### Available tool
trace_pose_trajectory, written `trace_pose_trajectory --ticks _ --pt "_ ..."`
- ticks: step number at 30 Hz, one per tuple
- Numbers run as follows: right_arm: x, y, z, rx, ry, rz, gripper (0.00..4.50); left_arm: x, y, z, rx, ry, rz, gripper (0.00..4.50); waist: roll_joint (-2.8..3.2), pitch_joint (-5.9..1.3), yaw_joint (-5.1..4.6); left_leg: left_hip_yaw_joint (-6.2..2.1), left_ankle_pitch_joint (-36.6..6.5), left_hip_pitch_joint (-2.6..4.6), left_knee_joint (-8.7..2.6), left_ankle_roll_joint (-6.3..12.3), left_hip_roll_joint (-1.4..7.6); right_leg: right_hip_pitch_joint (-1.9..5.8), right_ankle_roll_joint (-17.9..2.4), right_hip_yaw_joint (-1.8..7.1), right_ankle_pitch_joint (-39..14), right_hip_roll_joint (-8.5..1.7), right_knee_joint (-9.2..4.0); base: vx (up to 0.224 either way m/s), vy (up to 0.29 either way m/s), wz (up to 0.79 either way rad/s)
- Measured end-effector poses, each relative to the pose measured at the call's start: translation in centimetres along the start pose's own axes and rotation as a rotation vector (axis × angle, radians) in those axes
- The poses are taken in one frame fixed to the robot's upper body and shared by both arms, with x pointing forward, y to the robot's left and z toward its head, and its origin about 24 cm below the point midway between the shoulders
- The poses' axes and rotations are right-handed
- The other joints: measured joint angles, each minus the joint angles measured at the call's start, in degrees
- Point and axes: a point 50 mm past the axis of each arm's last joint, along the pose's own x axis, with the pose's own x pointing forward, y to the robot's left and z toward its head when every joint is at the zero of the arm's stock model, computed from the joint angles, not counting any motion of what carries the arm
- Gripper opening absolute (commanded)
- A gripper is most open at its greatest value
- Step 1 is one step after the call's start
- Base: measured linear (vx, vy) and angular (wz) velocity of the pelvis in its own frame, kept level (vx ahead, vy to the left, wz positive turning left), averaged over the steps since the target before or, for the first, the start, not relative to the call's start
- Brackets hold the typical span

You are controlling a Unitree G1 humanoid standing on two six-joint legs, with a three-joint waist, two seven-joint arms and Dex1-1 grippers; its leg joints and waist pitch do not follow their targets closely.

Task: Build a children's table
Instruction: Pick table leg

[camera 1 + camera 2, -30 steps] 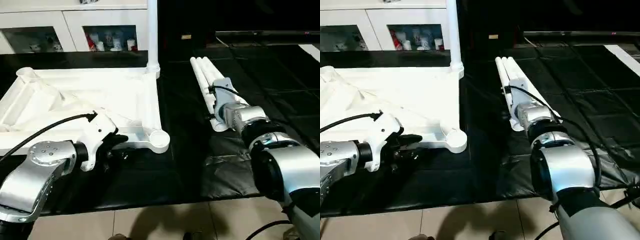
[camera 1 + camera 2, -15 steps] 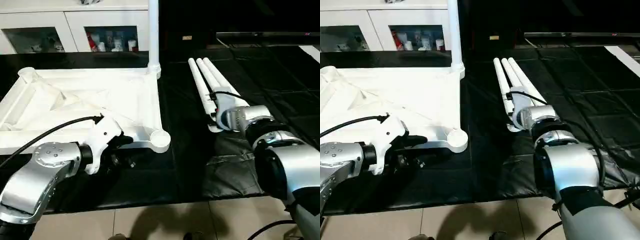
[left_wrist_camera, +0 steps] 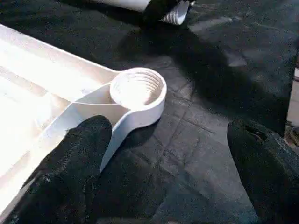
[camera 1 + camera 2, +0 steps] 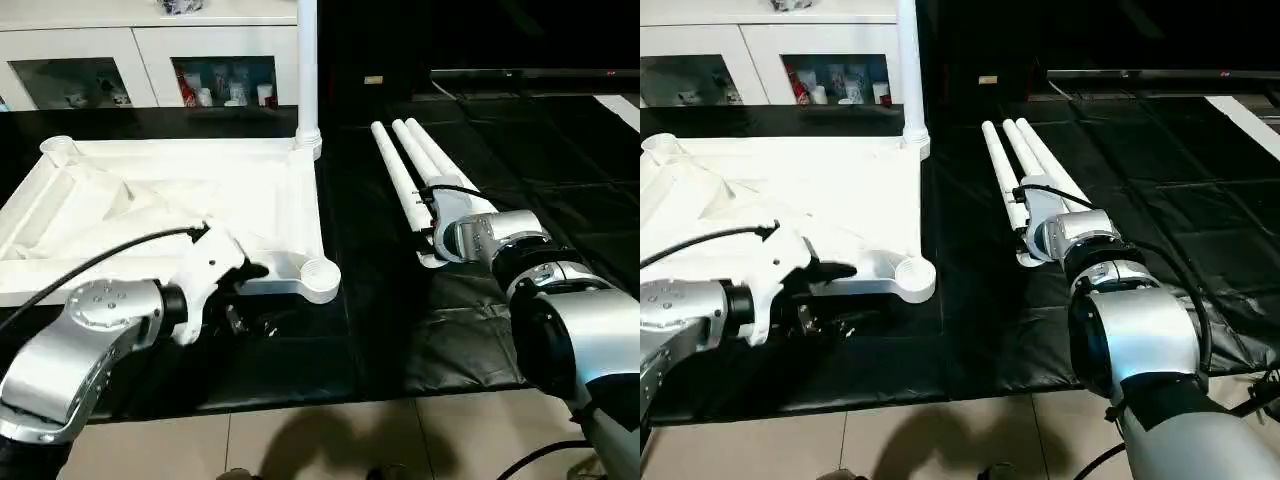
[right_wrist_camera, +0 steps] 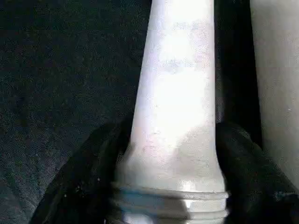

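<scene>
Right gripper (image 5: 170,186) pinches a leg (image 5: 175,107) w/ 2 more lying clear beside it, left gripper (image 3: 168,158) gapes empty by the tabletop (image 4: 150,200) corner socket (image 3: 138,87), so lifting prob won't drag neighbours.

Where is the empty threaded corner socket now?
The socket is at the tabletop's near right corner, just ahead of the open left gripper, on the black mat.

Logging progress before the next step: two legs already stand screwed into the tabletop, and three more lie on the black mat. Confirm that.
Wrong on one count: one leg stands in the tabletop, at its far corner, as the left eye view shows. The near corner socket is empty in the left wrist view. Three loose legs do lie on the black mat.
</scene>
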Motion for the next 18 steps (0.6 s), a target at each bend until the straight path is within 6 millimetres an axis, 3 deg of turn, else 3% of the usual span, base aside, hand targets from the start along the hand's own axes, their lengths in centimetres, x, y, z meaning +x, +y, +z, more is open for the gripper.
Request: trace_pose_trajectory --ticks 11,18 --pt "-0.2 0.3 0.9 0.295 -0.118 0.117 2.74 1.3 0.8 0.7 -0.013 -0.088 0.059 4.50 -0.14 -0.05 -0.04 0.00 0.0 -0.04 0.11 0.01 0.00 0.00 0.0 0.00 0.0 -0.01 0.03 0.000 0.000 0.00" --pt "-0.8 0.3 2.9 0.507 -0.326 0.241 2.73 2.7 1.3 1.2 -0.047 -0.159 0.098 4.50 -0.13 -0.06 -0.07 0.00 0.0 -0.07 0.13 0.03 0.01 0.00 0.0 -0.01 0.0 0.00 0.04 0.000 0.000 0.00"
